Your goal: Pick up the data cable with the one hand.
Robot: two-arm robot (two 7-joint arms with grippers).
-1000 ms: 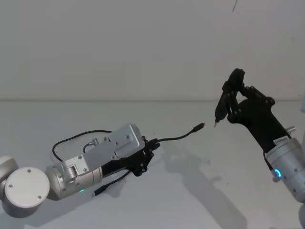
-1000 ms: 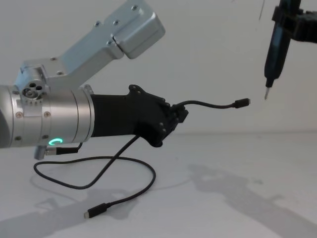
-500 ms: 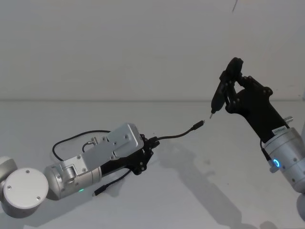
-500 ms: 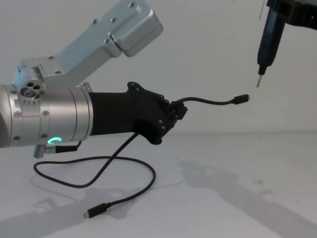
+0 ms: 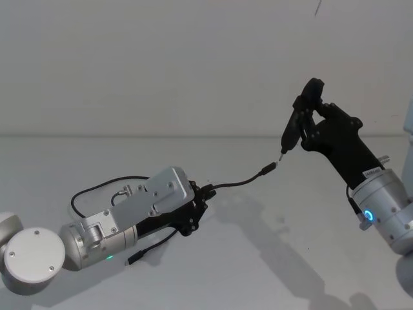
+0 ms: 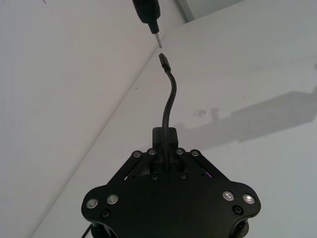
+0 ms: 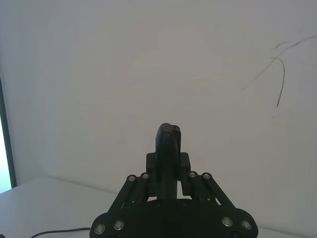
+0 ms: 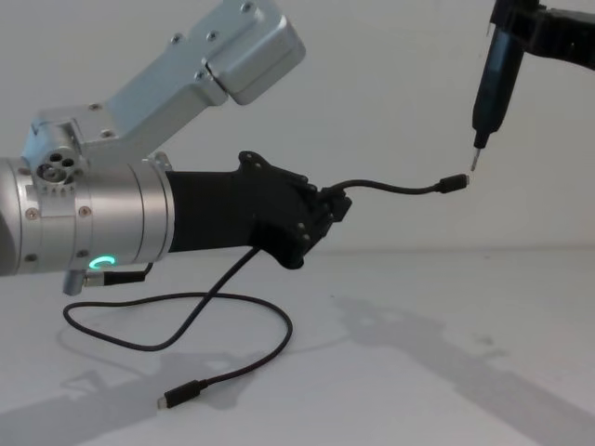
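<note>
My left gripper (image 5: pixel 199 208) is shut on the data cable (image 5: pixel 237 185), a thin black cord held above the table. One short end arches away from the gripper to a silver-tipped plug (image 5: pixel 268 170) hanging in the air. The rest droops to the table in a loop (image 8: pixel 186 325) and ends in a second plug (image 8: pixel 177 400). The left wrist view shows the cable (image 6: pixel 171 96) clamped between the fingers (image 6: pixel 150 157). My right gripper (image 5: pixel 308 124) is shut on a slim black pen-like tool (image 8: pixel 488 84), whose metal tip (image 8: pixel 472 168) sits just above the raised plug (image 8: pixel 454 183).
A bare white table (image 5: pixel 271 271) runs under both arms and meets a plain white wall (image 5: pixel 161 64) behind. A thin dark mark (image 7: pixel 277 74) shows on the wall. The slack cable loop (image 5: pixel 90 189) lies beside my left forearm.
My right gripper has swung the pen-like tool left and slightly up, so its tip now almost meets the raised plug. My left gripper and the cable have barely moved.
</note>
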